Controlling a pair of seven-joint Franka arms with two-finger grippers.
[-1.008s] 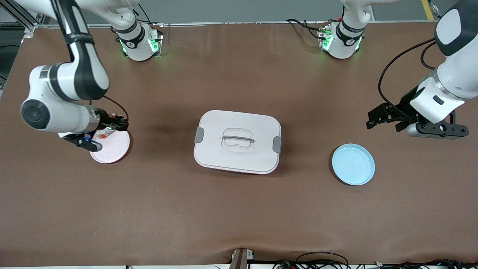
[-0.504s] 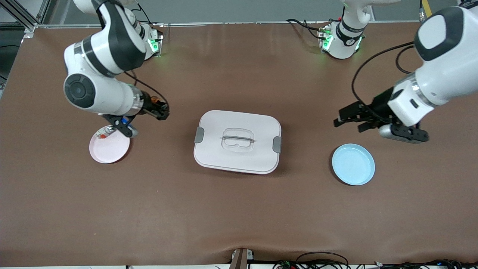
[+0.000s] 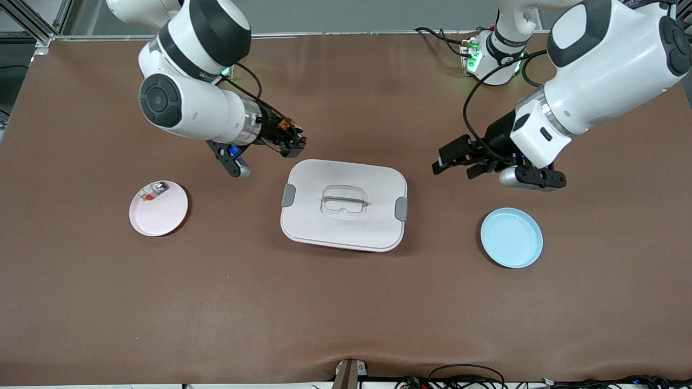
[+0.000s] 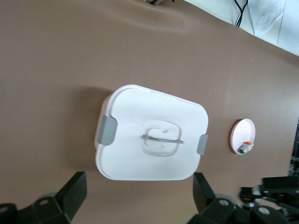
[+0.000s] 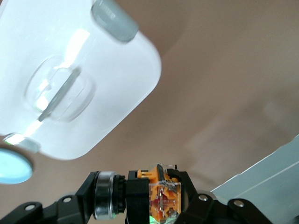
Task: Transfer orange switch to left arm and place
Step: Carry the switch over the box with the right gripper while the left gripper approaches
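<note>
Pink plate [image 3: 158,208] with small silver-and-red item [image 3: 153,190] toward right arm's end from box [image 3: 344,204]. Right gripper [image 3: 290,141] pinching orange switch [image 3: 281,127], over box's corner. Left gripper [image 3: 451,160] spread, empty, over table beside box. Blue plate [image 3: 511,237] near box.

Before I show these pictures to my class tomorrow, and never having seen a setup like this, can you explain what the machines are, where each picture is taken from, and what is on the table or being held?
Two white jointed robot arms work at a brown table. One picture looks down from a high camera facing them; the other two come from cameras on each arm's wrist.

At the table's middle sits a large white plastic box with grey clips. Toward the right arm's end lies a round pink plate carrying a small silver-and-red item; toward the left arm's end lies a round blue plate.

The right hand, above the table at the box's edge, is shut on the small black-and-orange switch. The left hand is open with nothing in it, above the table between the box and the blue plate.
</note>
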